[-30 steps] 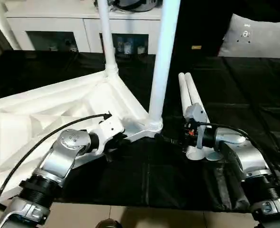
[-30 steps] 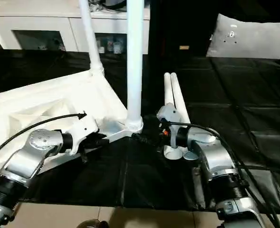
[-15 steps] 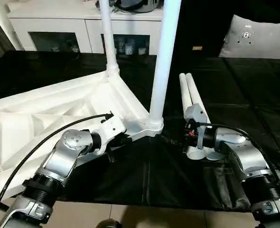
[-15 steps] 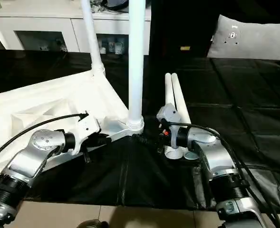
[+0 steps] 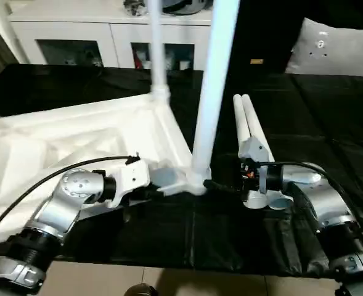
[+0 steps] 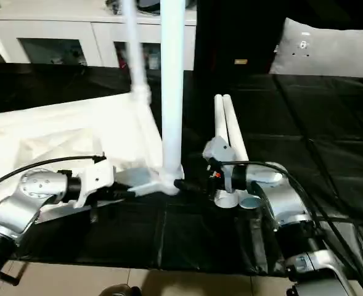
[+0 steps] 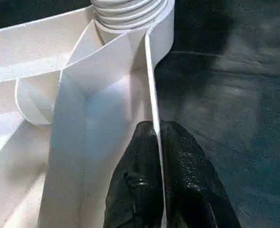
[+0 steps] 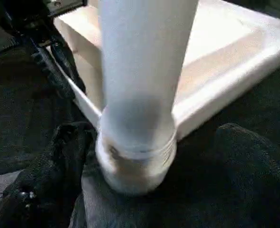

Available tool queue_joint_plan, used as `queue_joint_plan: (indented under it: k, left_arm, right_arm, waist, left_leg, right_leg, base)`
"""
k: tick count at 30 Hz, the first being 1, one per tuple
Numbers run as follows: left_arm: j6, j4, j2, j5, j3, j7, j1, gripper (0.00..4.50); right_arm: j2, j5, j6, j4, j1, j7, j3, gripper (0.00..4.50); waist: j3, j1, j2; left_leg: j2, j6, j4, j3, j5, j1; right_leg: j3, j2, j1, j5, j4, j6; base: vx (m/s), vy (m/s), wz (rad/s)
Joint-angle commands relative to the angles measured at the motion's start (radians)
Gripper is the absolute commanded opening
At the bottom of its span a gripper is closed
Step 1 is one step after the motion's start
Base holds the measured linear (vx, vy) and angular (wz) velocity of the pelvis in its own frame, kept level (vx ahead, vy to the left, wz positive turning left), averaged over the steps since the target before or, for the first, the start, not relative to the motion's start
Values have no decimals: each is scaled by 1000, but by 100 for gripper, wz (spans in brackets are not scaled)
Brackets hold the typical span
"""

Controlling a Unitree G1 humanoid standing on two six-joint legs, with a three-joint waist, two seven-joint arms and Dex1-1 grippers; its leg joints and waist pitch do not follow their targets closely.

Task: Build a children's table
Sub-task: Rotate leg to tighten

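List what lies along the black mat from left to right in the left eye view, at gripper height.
Left gripper pinching the table top's rim → upright leg in the corner socket → right gripper at its base → two loose legs lying flat.

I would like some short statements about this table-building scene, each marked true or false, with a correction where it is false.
1. Two long white tapered tube legs lie loose side by side on the black mat. True.
2. The white plastic table top lies with its ribbed underside up. True.
3. The left gripper is open, away from the top. False: it pinches the top's thin edge wall.
4. No leg stands in a corner socket. False: two legs stand upright, the near leg and the far leg.
5. The right gripper is at the near leg's base. True.
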Motion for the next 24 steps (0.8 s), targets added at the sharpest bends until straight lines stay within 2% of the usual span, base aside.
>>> queue_joint_plan:
  k: [1,2,4,6,13,19,23,24]
  left_arm:
    - [-28,7,17,20,-64,-68,14,2]
    - [-31,8,17,18,-65,-74,14,2]
    - [-39,12,19,15,-67,-84,12,2]
    - [-50,17,20,16,-68,-101,12,0]
    - [-78,36,22,17,-74,-120,17,0]
    - [-103,74,13,27,-74,-117,19,0]
    - [-92,78,9,20,-69,-118,27,0]
    - [-53,60,-1,8,-59,-103,40,0]
  right_arm:
    - [-2,-5,-4,13,-11,38,27,431]
    - [-2,-4,-2,12,-11,44,30,431]
    - [2,-5,-3,16,-11,52,37,431]
    - [12,-1,-5,25,-13,61,40,396]
    - [38,-3,-20,54,-20,55,48,339]
    - [47,4,-10,54,-15,69,50,284]
    - [56,22,7,41,-4,78,44,270]
    - [73,36,38,18,11,63,43,268]
  waist:
    - [-58,0,-3]
    - [-58,2,-6]
    - [-57,8,-4]
    - [-58,10,-7]
    - [-60,13,-5]
    - [-57,13,-6]
    - [-58,13,-8]
    - [-59,12,-8]
  left_leg:
    - [55,40,-57,-15,-220,26]
    - [56,37,-58,-14,-226,26]
    - [57,32,-58,-14,-231,29]
    - [57,29,-58,-14,-229,28]
    - [56,27,-57,-15,-221,28]
    - [57,20,-60,-15,-243,28]
    - [57,18,-61,-16,-242,29]
    - [57,18,-60,-15,-237,28]
  right_leg:
    - [29,-74,26,-60,-63,-225]
    - [29,-75,27,-71,-64,-224]
    - [30,-75,25,-83,-64,-221]
    - [31,-75,25,-86,-64,-218]
    - [30,-75,25,-64,-60,-219]
    - [31,-78,24,-111,-64,-211]
    - [31,-78,25,-118,-63,-209]
    - [31,-77,25,-109,-62,-211]
  base:
    - [0,0,0]
    - [0,0,0]
    - [0,0,0]
    - [0,0,0]
    - [0,0,0]
    - [0,0,0]
    - [0,0,0]
    - [0,0,0]
